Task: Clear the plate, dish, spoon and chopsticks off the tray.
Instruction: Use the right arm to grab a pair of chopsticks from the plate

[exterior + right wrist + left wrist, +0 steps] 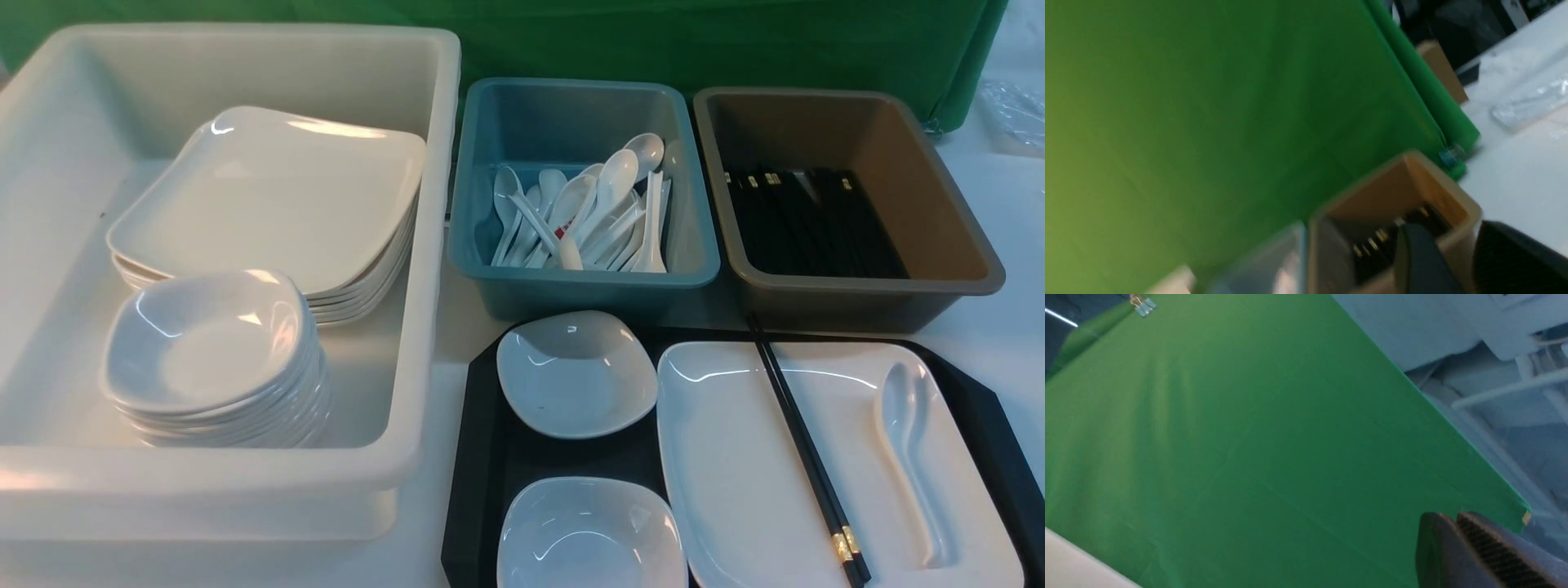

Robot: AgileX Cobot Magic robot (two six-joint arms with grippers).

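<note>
Front view: nothing cleared yet. Large glossy white squarish plate (735, 474), carrying long black gold-banded chopsticks (804, 453) and glossy white soup spoon (906, 433), sits on black plastic tray (490, 445) beside small deep white dishes (575, 371). My left gripper (1455, 522) looks closed, empty; my right gripper (1461, 237) stands apart.

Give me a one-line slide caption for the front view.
Black tray holds two small dishes and a plate carrying chopsticks and a spoon, awaiting clearing.

Front over tray (483, 445); wrists facing backdrop (1249, 437)
</note>
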